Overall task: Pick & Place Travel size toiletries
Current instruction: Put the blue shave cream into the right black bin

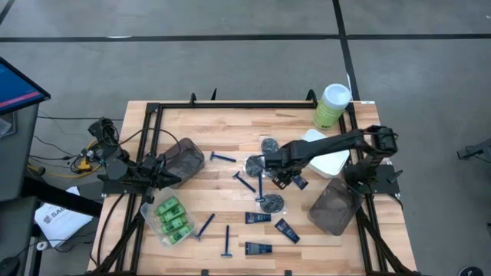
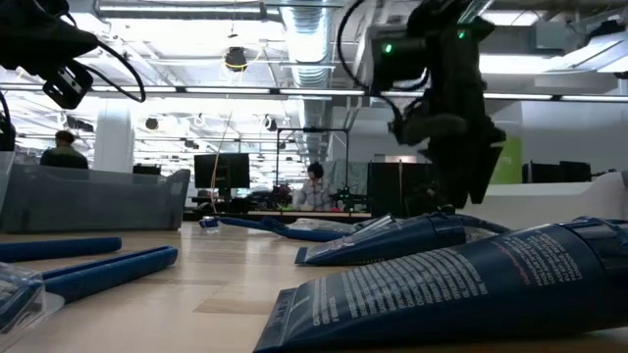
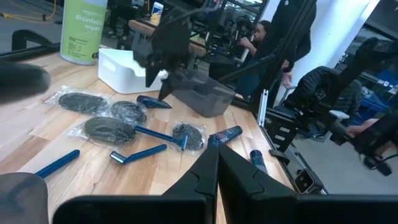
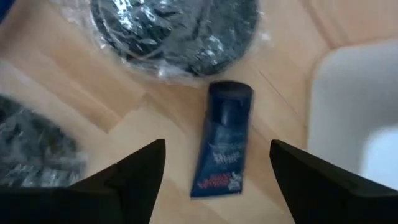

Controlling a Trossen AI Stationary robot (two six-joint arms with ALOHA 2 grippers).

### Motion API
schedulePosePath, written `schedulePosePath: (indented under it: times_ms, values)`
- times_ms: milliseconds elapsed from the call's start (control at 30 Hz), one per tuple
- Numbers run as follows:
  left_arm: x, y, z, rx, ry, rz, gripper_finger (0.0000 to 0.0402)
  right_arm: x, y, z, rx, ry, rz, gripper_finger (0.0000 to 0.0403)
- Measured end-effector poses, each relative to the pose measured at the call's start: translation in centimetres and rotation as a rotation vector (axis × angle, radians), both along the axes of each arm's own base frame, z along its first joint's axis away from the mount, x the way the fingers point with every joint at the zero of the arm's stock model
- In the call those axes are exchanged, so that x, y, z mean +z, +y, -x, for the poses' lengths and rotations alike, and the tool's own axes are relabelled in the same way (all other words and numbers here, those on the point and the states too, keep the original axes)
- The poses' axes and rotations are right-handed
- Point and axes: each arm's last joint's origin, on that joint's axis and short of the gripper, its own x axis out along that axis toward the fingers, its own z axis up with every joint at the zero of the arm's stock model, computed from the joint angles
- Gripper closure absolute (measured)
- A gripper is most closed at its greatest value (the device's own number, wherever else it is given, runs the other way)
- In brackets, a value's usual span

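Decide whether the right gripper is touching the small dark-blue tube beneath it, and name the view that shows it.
Apart. In the right wrist view the right gripper is open, its fingers flanking the dark-blue tube with bare wood showing on both sides.

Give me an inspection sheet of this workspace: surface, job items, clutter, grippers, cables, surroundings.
Surface: wooden table, black frame.
Job's things: green bottles in a clear tub; razors, plastic-wrapped dark round items and blue tubes loose; one tube lies beneath the right gripper.
Clutter: wipes canister, white tub. Containers: two smoky tubs.
Grippers: right gripper open over the tube; left gripper shut at the table's left edge.
Cables: bundle off the left side.
Surroundings: people at desks.
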Motion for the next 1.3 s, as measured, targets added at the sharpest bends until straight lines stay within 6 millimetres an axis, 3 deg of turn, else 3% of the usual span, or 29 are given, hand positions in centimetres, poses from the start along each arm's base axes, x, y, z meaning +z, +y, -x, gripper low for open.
schedulePosePath:
  times_ms: [267, 600, 733, 933, 1167, 1300]
  values:
    - [0.0, -0.1, 0.0, -0.001, 0.001, 0.000, 0.0400, -2.2, -1.5, -0.6, 0.023, 0.060, -0.016, 0.0122]
    - [0.0, 0.0, 0.0, -0.001, 0.000, 0.001, 0.0400, -4.3, -0.6, -1.6, 0.107, 0.065, -0.075, 0.0125]
    - [0.1, -0.1, 0.0, -0.001, -0.003, 0.004, 0.0400, -4.2, -0.4, -1.7, 0.105, 0.054, -0.085, 0.0164]
    - [0.1, -0.1, 0.0, -0.001, -0.006, 0.007, 0.0400, -4.0, -0.3, -1.7, 0.102, 0.041, -0.106, 0.0283]
    - [0.2, -0.1, -0.1, -0.001, -0.010, 0.013, 0.0400, -3.8, -0.1, -1.6, 0.105, 0.037, -0.121, 0.0287]
    - [0.2, -0.1, -0.1, -0.001, -0.011, 0.013, 0.0400, -2.2, 0.1, -1.3, 0.079, -0.021, -0.130, 0.0287]
